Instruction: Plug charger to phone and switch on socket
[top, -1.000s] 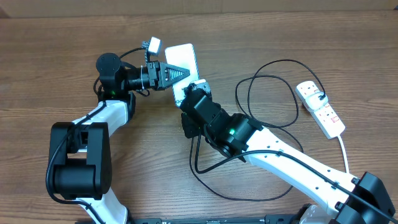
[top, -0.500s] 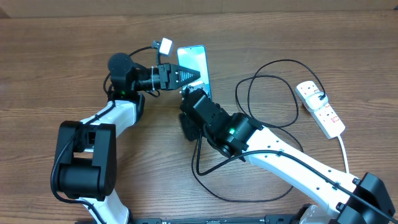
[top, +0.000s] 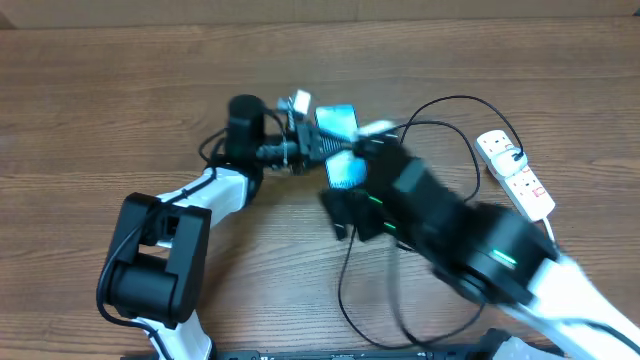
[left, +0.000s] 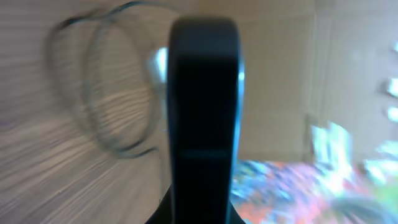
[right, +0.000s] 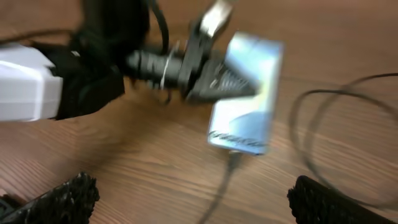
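From overhead, the left gripper (top: 333, 147) reaches over the table (top: 120, 80) and is clamped on the phone (top: 338, 118), holding it at the middle of the table, well apart from the socket (top: 515, 175) near the right edge. The charger (top: 452, 98) loops between the two, and a strand trails toward the near edge. The right gripper (top: 347, 207) is just beside the phone but is too smeared here to read. The left wrist view is mostly blur: a dark upright slab (left: 205, 112) fills the centre, probably the held phone seen edge-on. In the right wrist view the right fingers (right: 68, 199) stand wide apart at the lower corners with nothing between them. The phone (right: 245, 93) is pinched by the left gripper (right: 217, 81), and the charger (right: 225, 177) meets its lower end, so the plug looks seated, though blur leaves doubt. By that reading the plugging is done and the socket's switch is left — its red rockers are too small to tell on from off.
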